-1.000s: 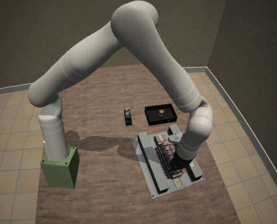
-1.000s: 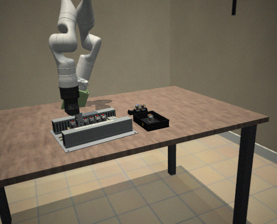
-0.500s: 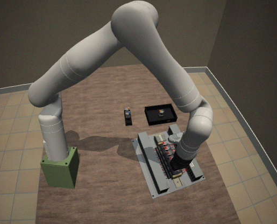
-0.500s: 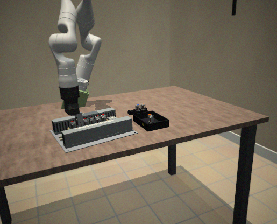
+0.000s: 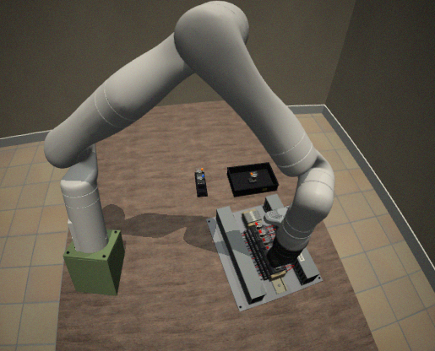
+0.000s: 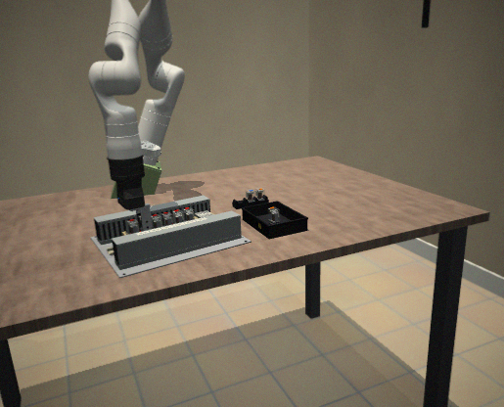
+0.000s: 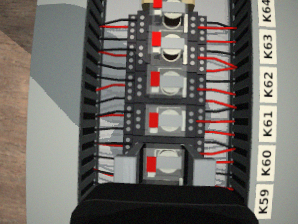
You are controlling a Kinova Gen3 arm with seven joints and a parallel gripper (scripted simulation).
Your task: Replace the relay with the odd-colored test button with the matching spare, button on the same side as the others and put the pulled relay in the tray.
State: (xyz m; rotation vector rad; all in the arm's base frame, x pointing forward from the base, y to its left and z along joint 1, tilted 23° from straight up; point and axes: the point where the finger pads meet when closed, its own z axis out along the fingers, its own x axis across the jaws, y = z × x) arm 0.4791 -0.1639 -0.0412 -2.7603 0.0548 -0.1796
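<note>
Relay [image 7: 164,164] with the red button sits between my pincer's [image 5: 284,270] [image 6: 144,207] [image 7: 164,170] closed fingers beside label K60 [image 7: 265,163], presumably gripped for seating in line.

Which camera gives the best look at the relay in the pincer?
Wrist: it shows the gripped relay from above, red button on the left like the others in the row, with the pincer fingers either side. Exterior: a finger hides most of it. Top: the arm covers it.
</note>
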